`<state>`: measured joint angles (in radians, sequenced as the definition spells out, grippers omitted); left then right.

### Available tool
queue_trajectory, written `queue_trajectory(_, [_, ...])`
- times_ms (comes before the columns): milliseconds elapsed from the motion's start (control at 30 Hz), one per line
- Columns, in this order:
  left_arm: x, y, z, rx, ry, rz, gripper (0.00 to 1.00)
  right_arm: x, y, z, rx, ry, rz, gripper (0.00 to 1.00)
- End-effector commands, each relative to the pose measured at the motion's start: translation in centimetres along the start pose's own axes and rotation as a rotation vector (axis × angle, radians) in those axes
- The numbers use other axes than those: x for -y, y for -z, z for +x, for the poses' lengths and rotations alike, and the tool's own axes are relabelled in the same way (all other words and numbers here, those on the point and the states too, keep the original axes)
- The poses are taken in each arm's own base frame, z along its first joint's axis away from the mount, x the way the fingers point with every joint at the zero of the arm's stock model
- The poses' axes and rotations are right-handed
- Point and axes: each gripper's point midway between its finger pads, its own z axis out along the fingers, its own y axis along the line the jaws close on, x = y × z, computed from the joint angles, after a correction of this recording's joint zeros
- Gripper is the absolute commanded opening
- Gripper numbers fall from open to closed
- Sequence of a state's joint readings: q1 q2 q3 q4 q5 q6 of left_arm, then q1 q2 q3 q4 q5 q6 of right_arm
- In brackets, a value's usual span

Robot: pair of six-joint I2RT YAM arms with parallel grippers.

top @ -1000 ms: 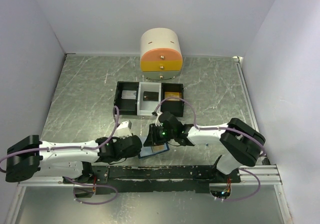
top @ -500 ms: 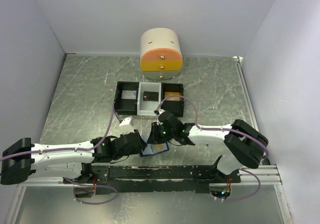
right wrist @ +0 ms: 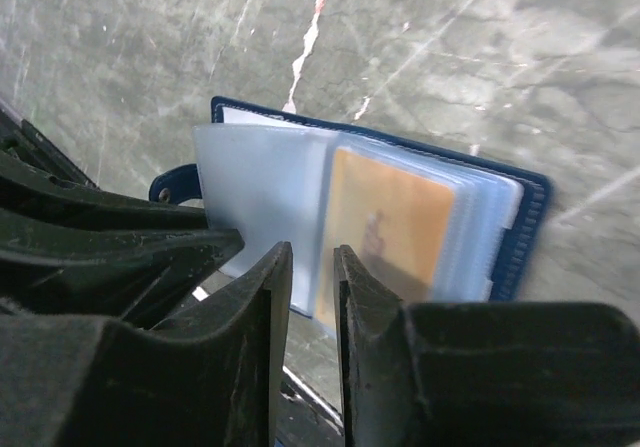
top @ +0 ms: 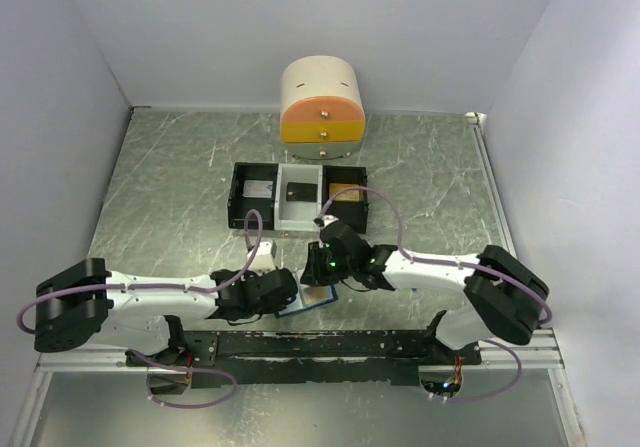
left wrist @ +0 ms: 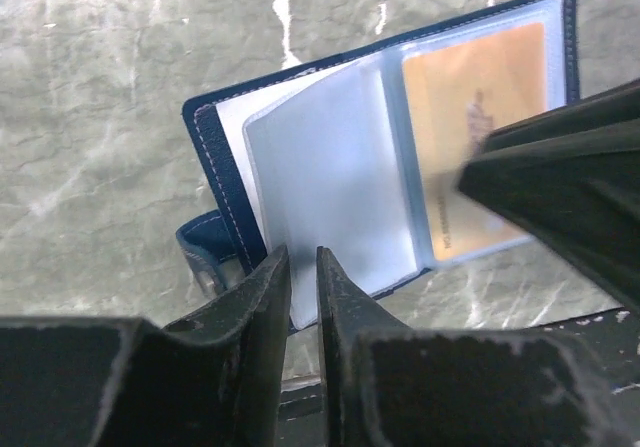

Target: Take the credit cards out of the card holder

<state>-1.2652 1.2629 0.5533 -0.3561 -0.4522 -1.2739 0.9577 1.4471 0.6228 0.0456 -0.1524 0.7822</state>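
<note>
The card holder (top: 312, 298) lies open on the table near the front edge, dark blue rim, clear light-blue sleeves. In the left wrist view (left wrist: 330, 167) a tan-gold credit card (left wrist: 475, 117) sits inside the right-hand sleeve; it also shows in the right wrist view (right wrist: 390, 222). My left gripper (left wrist: 303, 282) is at the holder's near left corner, jaws closed to a thin slit over the sleeve's edge. My right gripper (right wrist: 310, 267) is partly open just above the middle fold, its dark fingers (left wrist: 560, 187) covering the card's lower right corner.
A black-and-white three-compartment tray (top: 255, 209) holding small items stands behind the holder. A cream and orange drawer unit (top: 322, 112) stands at the back. A black rail (top: 330, 345) runs along the front edge. White walls close in both sides.
My left arm has kept its gripper at the card holder's left side. My right gripper has stayed over the holder, shifting only slightly.
</note>
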Motion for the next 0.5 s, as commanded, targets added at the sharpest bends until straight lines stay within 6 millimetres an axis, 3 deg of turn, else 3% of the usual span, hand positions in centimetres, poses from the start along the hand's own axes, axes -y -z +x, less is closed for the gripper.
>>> queue_trajectory(0, [-0.9,0.4,-0.1,0.006,-0.004,-0.061,0.27,1.2,2.5,-2.9,0.120,0.041,0.129,0.26])
queue_trajectory(200, [-0.5,0.5,-0.3,0.020,0.013,-0.018,0.28,3.2,4.5,-4.7,0.177,0.001,0.164,0.36])
queue_trajectory(467, [-0.5,0.6,-0.4,0.026,0.020,0.004,0.29,1.0,2.7,-2.1,0.063,-0.077,-0.039,0.39])
